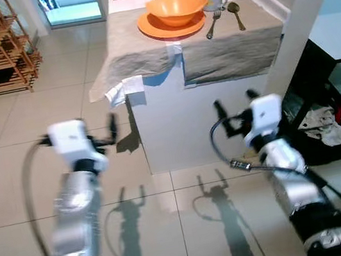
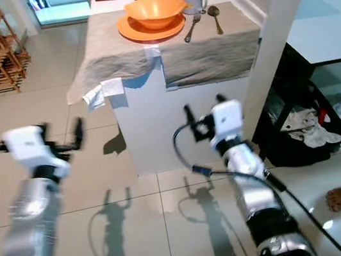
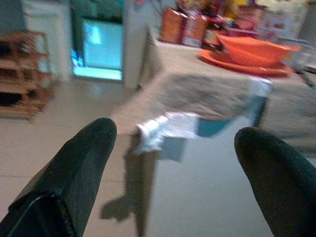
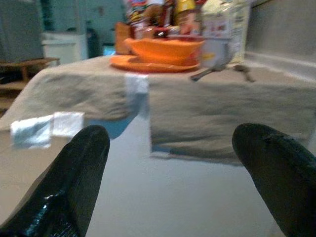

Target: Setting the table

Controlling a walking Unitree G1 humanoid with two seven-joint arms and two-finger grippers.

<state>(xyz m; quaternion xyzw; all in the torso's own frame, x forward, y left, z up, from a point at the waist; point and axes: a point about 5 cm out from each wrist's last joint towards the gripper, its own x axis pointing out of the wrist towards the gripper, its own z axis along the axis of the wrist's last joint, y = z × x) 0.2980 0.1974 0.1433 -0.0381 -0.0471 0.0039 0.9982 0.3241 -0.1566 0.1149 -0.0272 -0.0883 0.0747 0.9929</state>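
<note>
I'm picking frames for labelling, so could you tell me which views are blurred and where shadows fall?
Left wrist view: soft and smeared, orange bowl hazy. Right wrist view: table setting blurred, black fingers fairly crisp. Left eye view: sharp, with gripper shadows on the glossy floor.

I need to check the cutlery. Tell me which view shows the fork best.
The left eye view: the fork lies sharp on the grey cloth, between the orange plate and the spoon. The right eye view shows the same. The right wrist view shows it blurred, edge-on.
</note>
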